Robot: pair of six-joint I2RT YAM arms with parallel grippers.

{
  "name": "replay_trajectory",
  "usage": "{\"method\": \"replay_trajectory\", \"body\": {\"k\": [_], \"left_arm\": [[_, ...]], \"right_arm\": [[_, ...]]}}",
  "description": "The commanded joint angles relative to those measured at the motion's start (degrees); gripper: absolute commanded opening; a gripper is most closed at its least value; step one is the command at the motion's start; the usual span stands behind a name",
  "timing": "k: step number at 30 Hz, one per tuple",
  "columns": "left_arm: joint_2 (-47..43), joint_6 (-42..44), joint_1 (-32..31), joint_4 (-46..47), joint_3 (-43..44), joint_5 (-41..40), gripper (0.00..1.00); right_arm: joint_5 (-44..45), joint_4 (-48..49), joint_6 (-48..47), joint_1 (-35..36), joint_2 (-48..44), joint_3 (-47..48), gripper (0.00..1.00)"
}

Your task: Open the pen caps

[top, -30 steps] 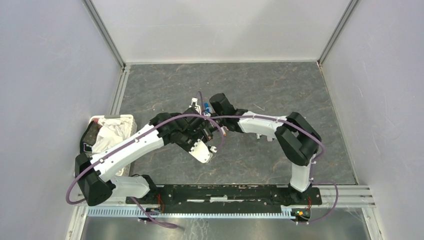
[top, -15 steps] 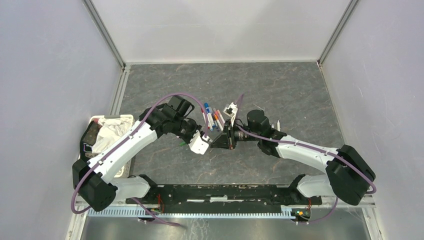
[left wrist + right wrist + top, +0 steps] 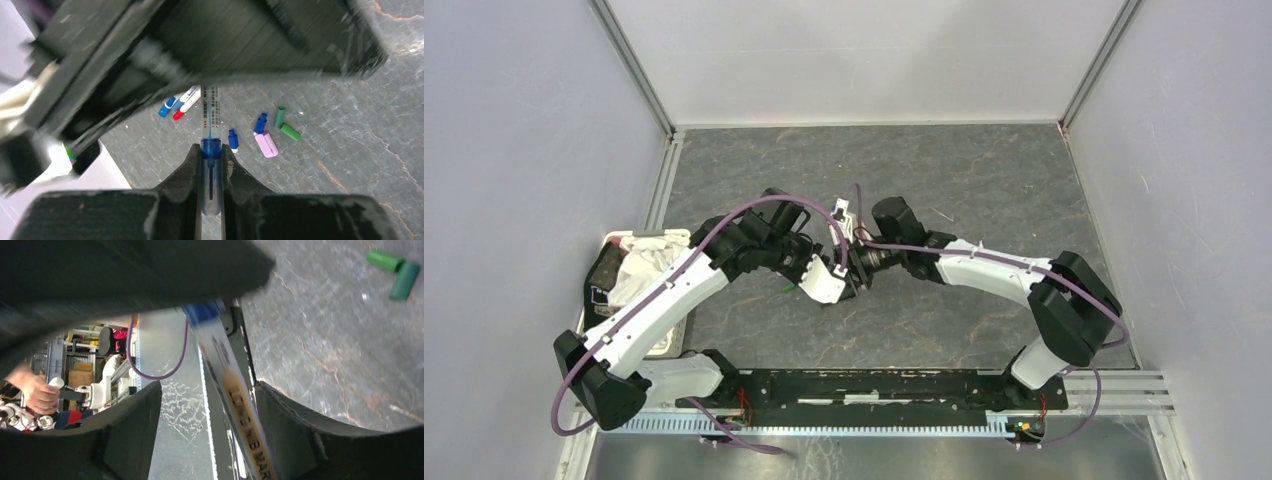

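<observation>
My left gripper is shut on the blue capped end of a white pen. The pen's barrel reaches away into my right gripper. That gripper is open, and the printed barrel runs between its fingers, close beside the right one. From above, the left gripper and the right gripper meet nose to nose at mid-table. Loose pen caps lie on the table: two blue, one pink and two green. Blue- and red-ended pens lie further left.
A white tray holding crumpled cloth stands at the table's left edge, beside the left arm. Grey walls close in the table on three sides. Both arms cross over the middle, hiding most pens from above.
The right arm swung away to the right, then came back to the left gripper. Its jaws have gone from shut to open around the pen's barrel. The left gripper kept its hold.
</observation>
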Motion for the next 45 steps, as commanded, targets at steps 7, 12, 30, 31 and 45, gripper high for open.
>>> {"method": "replay_trajectory", "body": {"k": [7, 12, 30, 31, 45], "left_arm": [[-0.8, 0.3, -1.3, -5.5, 0.7, 1.5, 0.02], [-0.4, -0.8, -1.7, -4.8, 1.6, 3.6, 0.02], [-0.8, -2.9, -3.3, -0.6, 0.2, 0.7, 0.02], [-0.9, -3.4, -3.3, 0.0, -0.1, 0.1, 0.02], [-1.6, -0.5, -5.1, 4.4, -2.9, -1.0, 0.55]], "right_arm": [[-2.6, -19.4, -15.3, -1.0, 1.3, 11.1, 0.87], [-5.8, -12.3, -11.0, -1.8, 0.9, 8.5, 0.82], [-11.4, 2.4, -0.8, -0.9, 4.7, 10.7, 0.27], [-11.4, 0.8, -2.0, -0.9, 4.4, 10.6, 0.21], [-12.2, 0.0, 1.9, -1.0, 6.6, 14.8, 0.00]]}}
